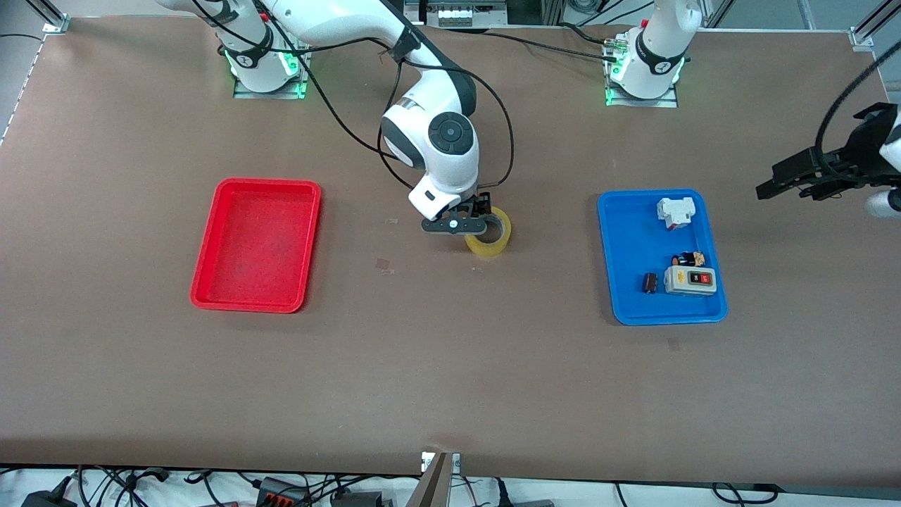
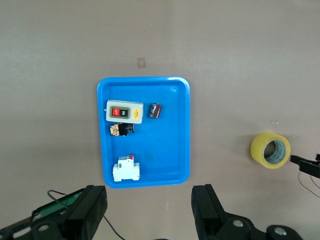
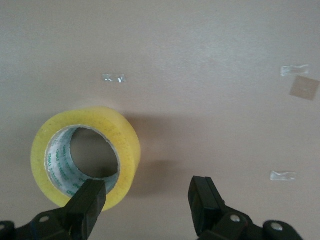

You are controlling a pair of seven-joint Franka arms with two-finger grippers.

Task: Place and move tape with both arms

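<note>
Tape, a translucent yellow-amber plastic roll [image 1: 488,234], lies flat on the brown table [image 1: 450,380] between the red tray [image 1: 257,244] and the blue tray [image 1: 660,257]. I judge it light, stiff and slick, best pinched across its wall; the core print is unreadable. My right gripper [image 3: 146,200] stands spread beside the tape, not clamping; left gripper [image 2: 149,210] waits spread near the blue tray.

Robotics lab: two bolted arm bases [image 1: 644,67], brown test table [image 1: 450,380], cables along edge.
</note>
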